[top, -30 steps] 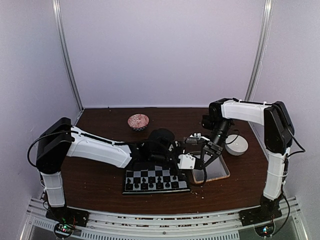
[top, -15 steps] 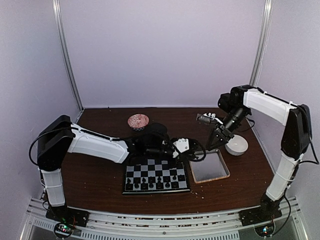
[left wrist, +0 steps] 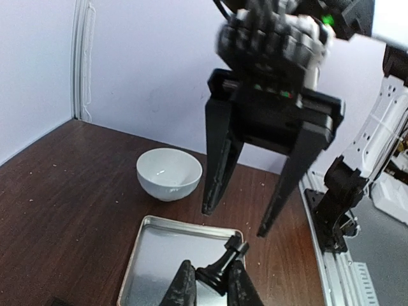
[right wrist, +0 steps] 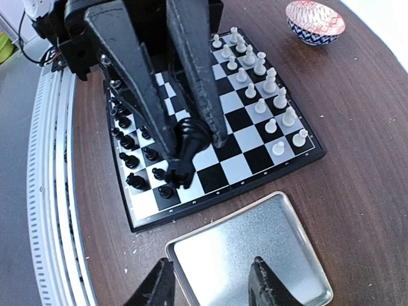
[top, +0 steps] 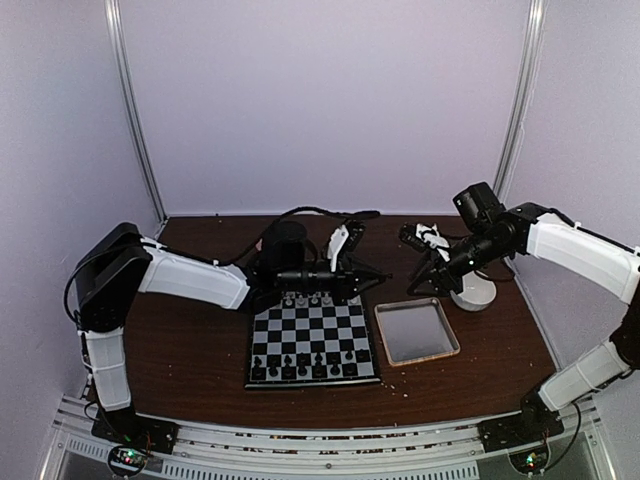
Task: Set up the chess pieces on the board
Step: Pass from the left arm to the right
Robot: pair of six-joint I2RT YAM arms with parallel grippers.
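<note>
Two robot arms, the left arm (top: 190,280) and the right arm (top: 585,245), reach over one table (top: 190,360), each with one gripper: the left gripper (left wrist: 210,285) and the right gripper (left wrist: 234,222). On the table lie one chessboard (top: 312,340), one metal tray (top: 417,330) and two bowls: one white bowl (top: 475,292) and one red-patterned bowl (right wrist: 315,19). Sixteen white pieces (right wrist: 260,105) stand in two rows of eight. The black pieces (right wrist: 135,182) are partly hidden and cannot be counted. One more black piece (left wrist: 220,271) sits pinched in the left gripper.

Dark table (top: 195,345), chessboard (top: 313,331), grey tray (top: 417,334), white bowl (top: 476,293), patterned bowl (right wrist: 315,19), pale crumbs (top: 400,382)
</note>
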